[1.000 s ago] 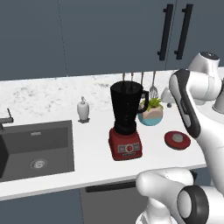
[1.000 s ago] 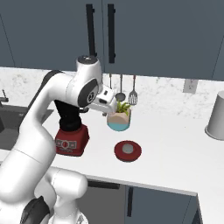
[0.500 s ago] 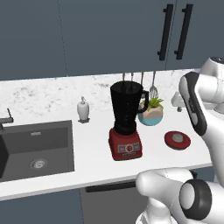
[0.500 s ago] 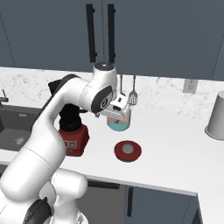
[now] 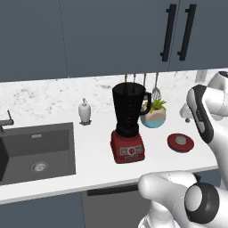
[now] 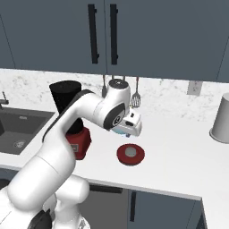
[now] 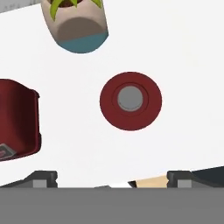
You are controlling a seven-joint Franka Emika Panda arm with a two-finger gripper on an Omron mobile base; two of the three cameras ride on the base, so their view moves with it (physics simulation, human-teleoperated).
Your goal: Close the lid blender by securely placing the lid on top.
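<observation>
Left base view: blender (image 5: 129, 124) upright on the white tabletop (image 5: 93, 156), black jar open at the top, red base toward the front edge, control panel facing forward. Lid (image 5: 180, 142) flat on the tabletop to the right of the blender, apart from it, grey knob up, near the front edge. Teal plant pot (image 5: 152, 116) just behind and between the two, close to the jar's handle. White soap dispenser (image 5: 84, 111) further left, beside the dark sink (image 5: 35, 151) set into the tabletop's left part. Utensils (image 5: 156, 91) hanging at the back wall above the pot. White arm rising on the right, above and behind the lid.

Right base view: lid (image 6: 130, 154) flat on the tabletop (image 6: 179, 165), toward the front edge, right of the blender (image 6: 71, 118), whose base is partly hidden by the arm. Tool (image 6: 132, 133) hanging above the lid, not touching it; cannot tell the finger spacing from here. Grey cylindrical container (image 6: 220, 118) at the tabletop's right end, well apart.

Hand view: lid (image 7: 131, 101) seen from straight above, near centre, nothing touching it. Two dark fingertips (image 7: 43, 178) at the bottom, set wide apart, nothing between them. Corner of the blender's red base (image 7: 17, 118) at left, plant pot (image 7: 76, 24) at top.
</observation>
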